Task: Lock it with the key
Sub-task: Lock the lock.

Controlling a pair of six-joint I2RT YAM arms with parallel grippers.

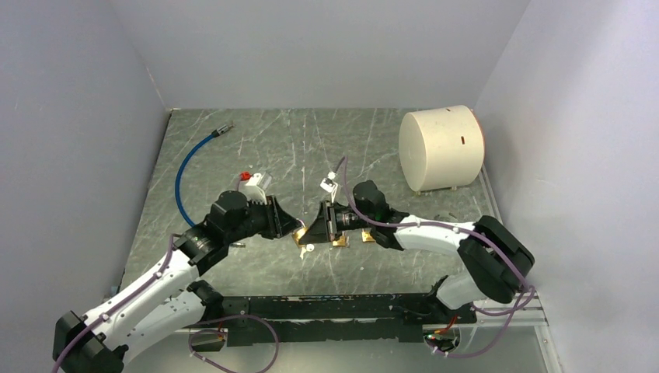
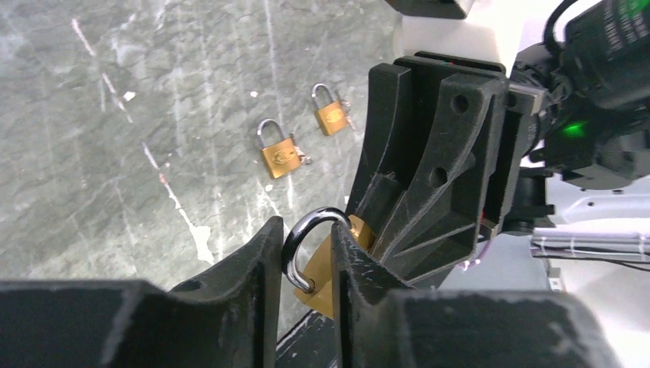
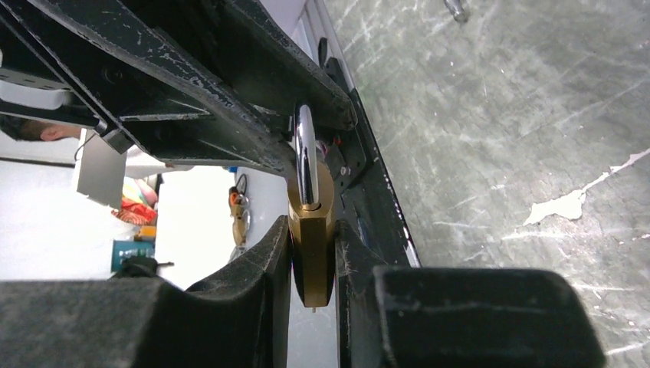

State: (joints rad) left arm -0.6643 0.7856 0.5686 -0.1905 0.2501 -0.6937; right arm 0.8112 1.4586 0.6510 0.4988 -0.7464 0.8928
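A brass padlock (image 3: 312, 253) hangs between the two arms at mid-table. My right gripper (image 3: 313, 224) is shut on its body, one finger on each flat face. Its steel shackle (image 2: 295, 245) points toward my left gripper (image 2: 306, 230). That gripper's fingers stand a little apart, with the shackle at their tips, touching the left finger (image 2: 264, 253). From above, the two grippers (image 1: 289, 224) (image 1: 309, 231) meet tip to tip over the padlock (image 1: 299, 234). A small key hangs from this padlock.
Two more brass padlocks (image 2: 280, 153) (image 2: 331, 115) lie on the grey table with small keys at their sides. A big white cylinder (image 1: 441, 148) stands at the back right. A blue cable (image 1: 186, 167) curves at the back left. A small white and red part (image 1: 252, 183) sits on top of my left gripper.
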